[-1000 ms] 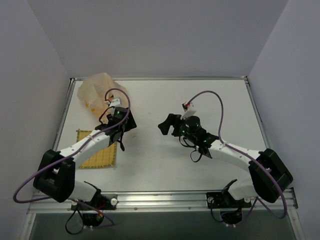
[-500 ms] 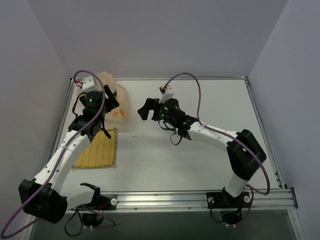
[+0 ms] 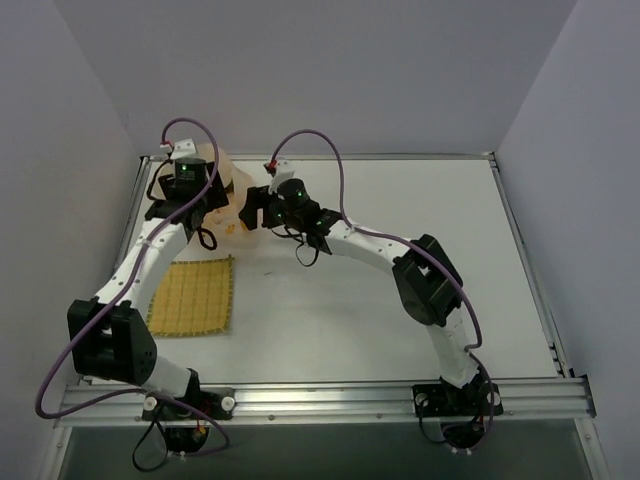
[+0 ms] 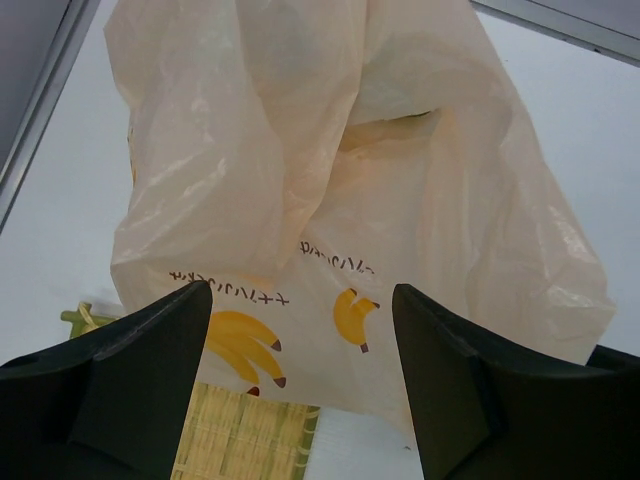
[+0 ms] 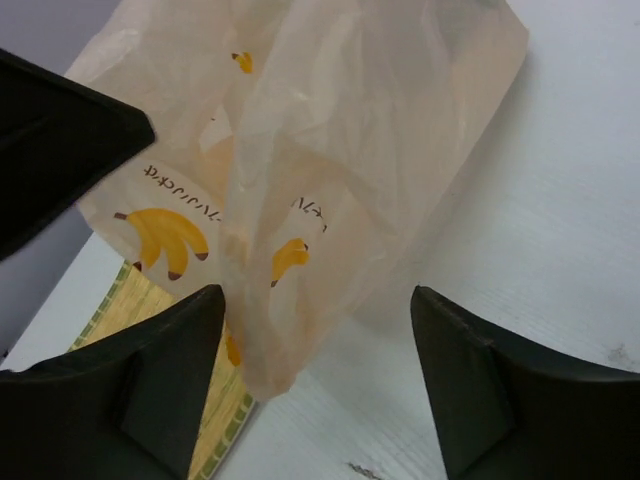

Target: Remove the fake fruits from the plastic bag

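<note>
Both arms have swung in on the plastic bag [image 4: 330,200], whose near edge meets the yellow mat [image 3: 195,295]. My left claw [image 4: 300,292] and right claw [image 5: 318,295] face the bag from opposite sides, jaws apart, gripping nothing. Fake fruits are hidden inside it; extraction not begun.

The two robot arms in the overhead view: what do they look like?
The left arm and right arm have white links and black joint blocks, green lights near the wrists, and a looping purple cable each. The gripper fingers are matte black wedges.
</note>
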`<state>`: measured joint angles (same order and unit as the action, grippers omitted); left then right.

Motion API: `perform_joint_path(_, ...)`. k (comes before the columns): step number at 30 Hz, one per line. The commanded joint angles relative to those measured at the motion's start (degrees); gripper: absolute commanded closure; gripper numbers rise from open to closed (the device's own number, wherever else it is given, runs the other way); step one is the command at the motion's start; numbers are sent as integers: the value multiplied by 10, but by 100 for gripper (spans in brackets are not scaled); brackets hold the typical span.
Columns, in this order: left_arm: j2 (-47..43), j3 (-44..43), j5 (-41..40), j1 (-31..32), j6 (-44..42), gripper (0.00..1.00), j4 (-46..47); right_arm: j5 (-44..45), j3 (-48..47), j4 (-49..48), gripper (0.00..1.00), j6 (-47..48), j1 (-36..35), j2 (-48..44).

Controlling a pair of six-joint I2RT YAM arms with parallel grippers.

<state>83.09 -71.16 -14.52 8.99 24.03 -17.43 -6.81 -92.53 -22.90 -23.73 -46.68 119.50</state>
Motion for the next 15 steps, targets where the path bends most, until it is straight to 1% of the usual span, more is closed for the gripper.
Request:
perform_joint_path(1, 12, -57, 7, -3, -43, 29, -49, 8, -38, 18, 34, 4, 7, 43)
perform_joint_path(3, 19, -52, -7, -5, -40, 29, -49, 3, -30, 7, 57, -3, 7, 49)
perform_joint_path(4, 16, -39, -14, -5, -31, 29, -40, -9, -22, -9, 73, -9, 7, 48)
perform_joint_path(6, 15, -29, -16, -12, -17, 29, -34, -17, 14, -31, 84, -20, 6, 42)
perform_joint_path(8, 15, -21, -11, -22, 10, 29, -33, -22, 42, -66, 92, -36, 6, 26)
perform_joint_path(9, 15, -15, -9, -24, 21, 29, -33, -22, 56, -76, 94, -41, 5, 21)
perform_joint_path(12, -6, 23, -1, -28, 68, 30, -25, -25, 108, -110, 94, -59, 4, -4)
perform_joint_path(13, -19, 42, 17, -27, 89, 30, -1, -26, 134, -129, 95, -62, 2, -16)
perform_joint_path(14, -32, 83, 24, -26, 99, 30, 14, -29, 148, -138, 95, -66, 0, -21)
perform_joint_path(15, -58, 102, 27, -26, 107, 31, 27, -29, 161, -147, 95, -73, -2, -25)
